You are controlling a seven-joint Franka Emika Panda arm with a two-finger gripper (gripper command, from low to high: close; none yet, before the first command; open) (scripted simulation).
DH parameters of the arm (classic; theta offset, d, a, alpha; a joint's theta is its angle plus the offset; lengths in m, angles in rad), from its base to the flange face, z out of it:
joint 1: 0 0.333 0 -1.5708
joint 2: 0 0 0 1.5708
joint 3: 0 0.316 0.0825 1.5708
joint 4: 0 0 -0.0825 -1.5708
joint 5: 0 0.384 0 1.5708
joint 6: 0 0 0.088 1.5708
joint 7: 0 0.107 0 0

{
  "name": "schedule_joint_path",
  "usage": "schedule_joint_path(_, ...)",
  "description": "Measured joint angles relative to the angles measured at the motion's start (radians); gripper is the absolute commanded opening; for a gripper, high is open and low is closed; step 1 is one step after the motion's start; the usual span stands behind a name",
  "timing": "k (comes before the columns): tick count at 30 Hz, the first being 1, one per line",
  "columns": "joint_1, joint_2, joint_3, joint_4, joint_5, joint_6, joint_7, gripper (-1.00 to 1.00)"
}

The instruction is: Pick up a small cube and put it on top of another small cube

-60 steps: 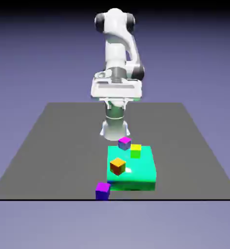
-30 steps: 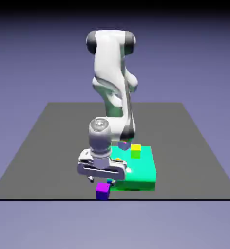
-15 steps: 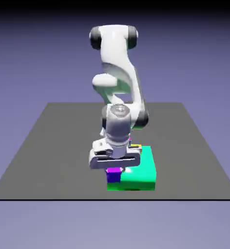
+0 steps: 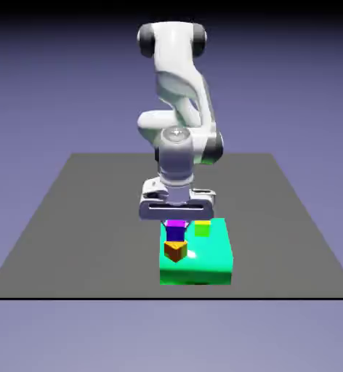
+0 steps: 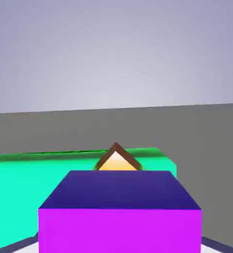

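Exterior view, gripper: pointing down at the table, its fingertips on either side of the magenta-topped cube.
Gripper width: part-way apart, about the cube's breadth; whether the pads press on its sides or have a slight gap, I cannot tell.
Magenta-topped cube: directly below the gripper's palm at 6 o'clock, between the fingers, upright, with its dark violet-blue side toward the camera.
Orange-topped cube: at 6 o'clock from the magenta-topped cube, just under it in the picture, with a corner toward the camera. The upper cube hides part of its top; whether the two touch is not clear.
Green block: large and flat, reaching out to 3 o'clock from the orange-topped cube and overlapping it in the picture.
Yellow-green cube: at 3 o'clock from the magenta-topped cube, near it, its upper edge partly behind the hand.
Hand view, magenta-topped cube: fills the lower middle, between the finger parts showing at 5 and 7 o'clock.
Hand view, orange-topped cube: one corner peeks out at 12 o'clock, beyond the nearer cube.
Hand view, green block: mainly toward 9 and 10 o'clock.
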Motion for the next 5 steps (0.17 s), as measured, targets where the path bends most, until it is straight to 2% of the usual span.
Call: schedule_joint_path(5, -0.002, -0.113, 0.001, 0.061, 0.007, -0.174, -0.005, 1.0)
